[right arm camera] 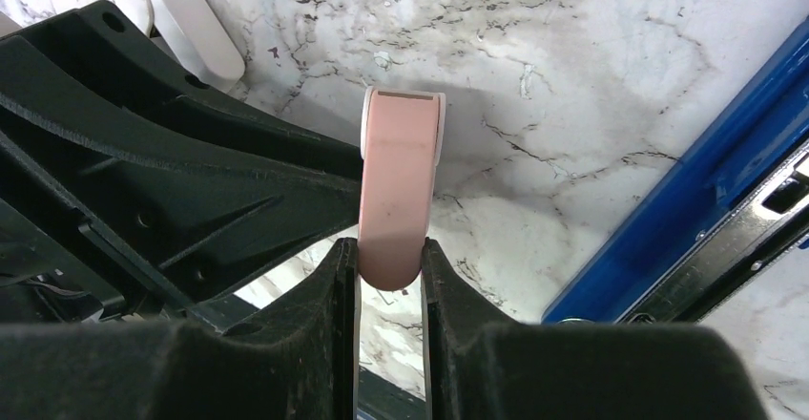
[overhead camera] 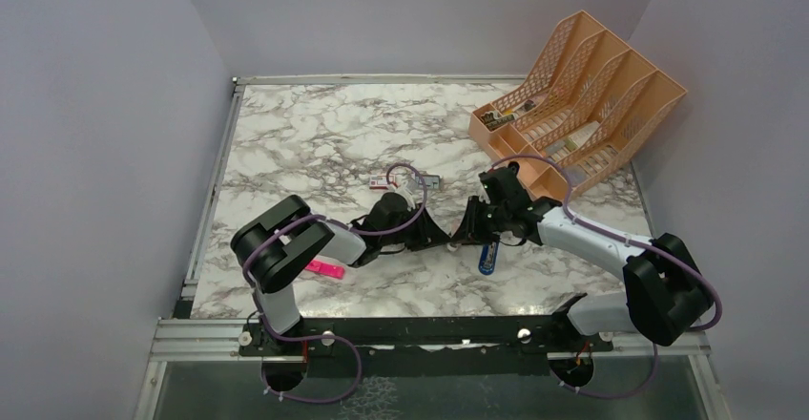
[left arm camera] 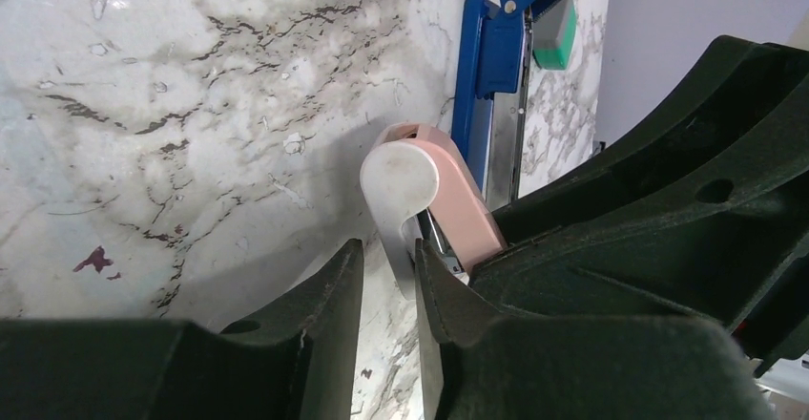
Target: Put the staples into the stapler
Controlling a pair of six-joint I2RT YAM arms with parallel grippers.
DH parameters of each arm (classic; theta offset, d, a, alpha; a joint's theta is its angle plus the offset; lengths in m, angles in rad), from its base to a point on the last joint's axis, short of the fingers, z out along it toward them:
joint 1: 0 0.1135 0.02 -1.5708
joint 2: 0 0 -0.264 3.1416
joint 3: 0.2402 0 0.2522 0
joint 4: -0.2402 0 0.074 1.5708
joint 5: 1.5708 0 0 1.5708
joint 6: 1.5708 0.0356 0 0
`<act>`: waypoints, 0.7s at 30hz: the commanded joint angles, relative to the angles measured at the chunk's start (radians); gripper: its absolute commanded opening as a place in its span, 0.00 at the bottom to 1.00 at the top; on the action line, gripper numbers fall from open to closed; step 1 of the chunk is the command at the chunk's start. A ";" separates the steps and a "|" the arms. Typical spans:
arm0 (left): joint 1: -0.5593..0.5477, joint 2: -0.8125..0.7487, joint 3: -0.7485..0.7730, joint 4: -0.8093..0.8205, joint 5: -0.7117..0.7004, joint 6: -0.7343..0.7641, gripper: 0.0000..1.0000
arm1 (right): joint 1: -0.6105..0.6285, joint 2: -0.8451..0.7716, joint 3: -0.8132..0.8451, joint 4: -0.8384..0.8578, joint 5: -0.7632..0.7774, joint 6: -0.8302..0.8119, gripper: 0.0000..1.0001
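A small pink-and-white stapler is between both grippers at the table's middle. My right gripper (right arm camera: 391, 244) is shut on its pink top arm (right arm camera: 399, 181). My left gripper (left arm camera: 389, 250) is still part open around its white base arm (left arm camera: 399, 179), with the pink arm (left arm camera: 463, 196) spread apart beside it and metal showing between the two. In the top view the grippers meet tip to tip, left (overhead camera: 446, 239) and right (overhead camera: 470, 229). The staples (overhead camera: 431, 180), a small grey block, lie beside the red-and-white box (overhead camera: 381, 183) behind the left arm.
A blue stapler (overhead camera: 488, 256) lies open just right of the grippers, also in the left wrist view (left arm camera: 482, 57) and right wrist view (right arm camera: 687, 181). A pink highlighter (overhead camera: 325, 269) lies by the left arm. An orange file rack (overhead camera: 577, 95) stands at the back right.
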 commanded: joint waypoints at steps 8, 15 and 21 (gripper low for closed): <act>-0.018 0.022 0.009 0.048 0.048 0.019 0.25 | 0.000 -0.005 -0.003 0.080 -0.046 0.027 0.10; -0.022 0.036 -0.005 0.050 0.040 0.035 0.02 | -0.001 -0.018 0.026 0.030 0.015 -0.005 0.10; -0.024 0.053 -0.014 0.049 0.042 0.084 0.00 | -0.003 -0.022 0.093 -0.058 0.128 -0.047 0.10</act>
